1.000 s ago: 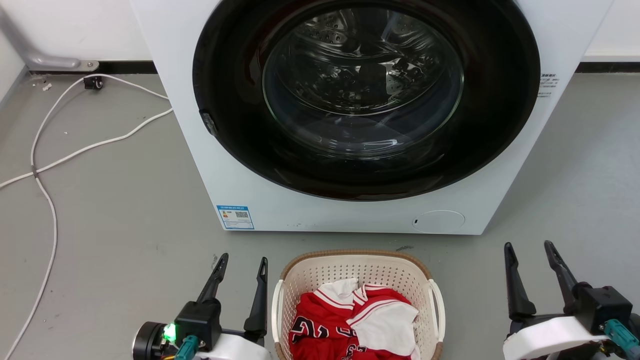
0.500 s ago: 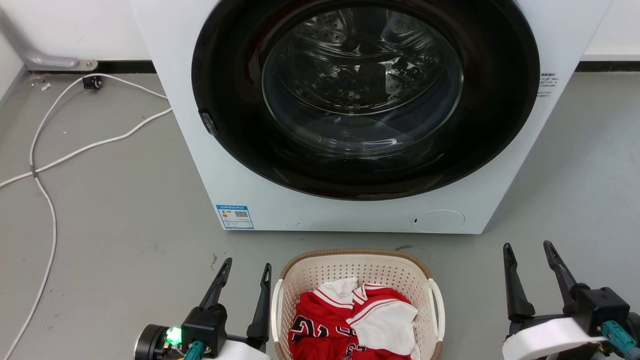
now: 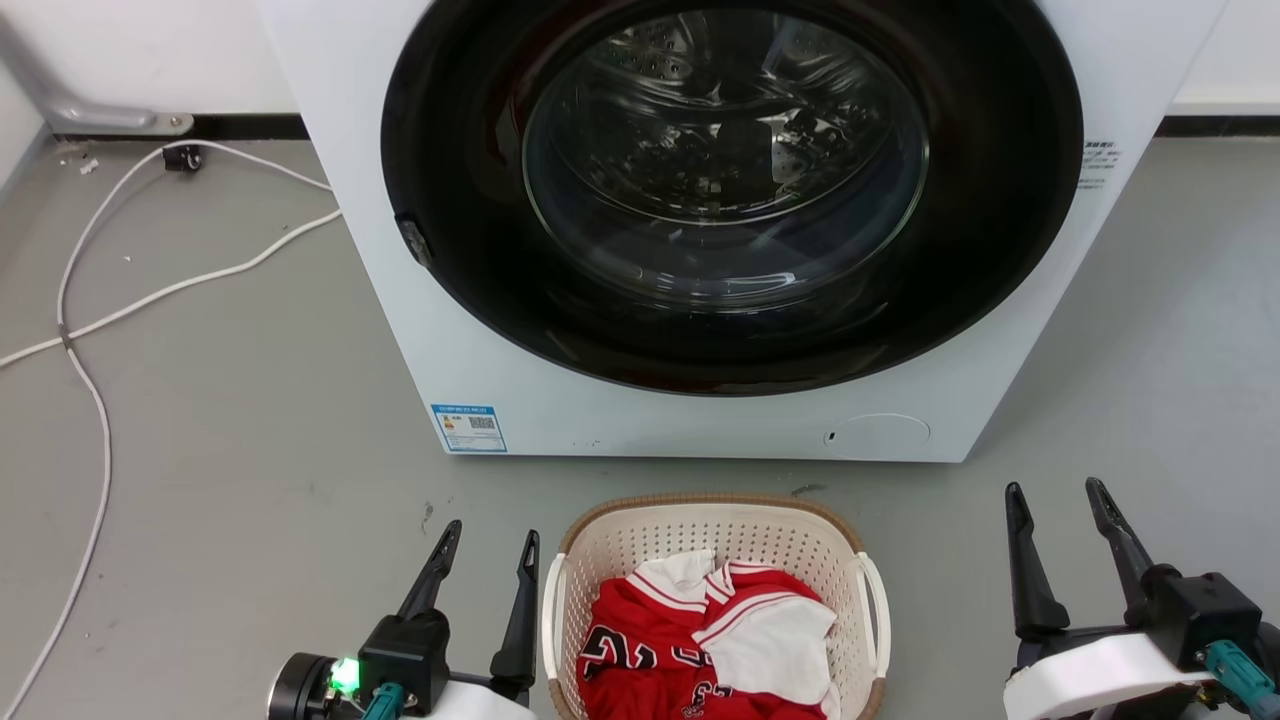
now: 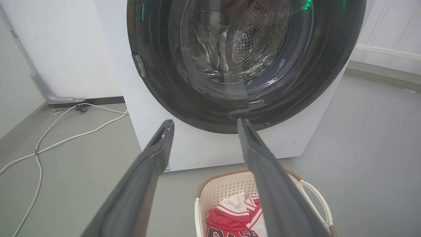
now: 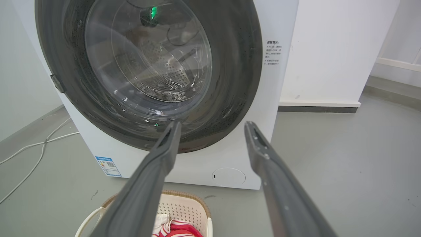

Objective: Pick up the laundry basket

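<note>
The laundry basket (image 3: 720, 528) is cream with perforated walls, a brown woven rim and white side handles. It stands on the grey floor just in front of the washing machine and holds a crumpled red and white jersey (image 3: 690, 640). My left gripper (image 3: 493, 530) is open close beside the basket's left handle, touching nothing. My right gripper (image 3: 1053, 485) is open well to the right of the basket, with a gap of floor between. In the left wrist view the basket (image 4: 223, 187) lies below the open left gripper (image 4: 205, 121). In the right wrist view the basket (image 5: 184, 207) sits low and left of the open right gripper (image 5: 213, 123).
The white washing machine (image 3: 620, 425), its round dark door shut, stands directly behind the basket. A white cable (image 3: 104, 440) trails over the floor at the left. Bare grey floor lies on both sides of the basket.
The left gripper has barely moved. The head camera tilted a little, shifting the scene upward. The right gripper and the basket have stayed put.
</note>
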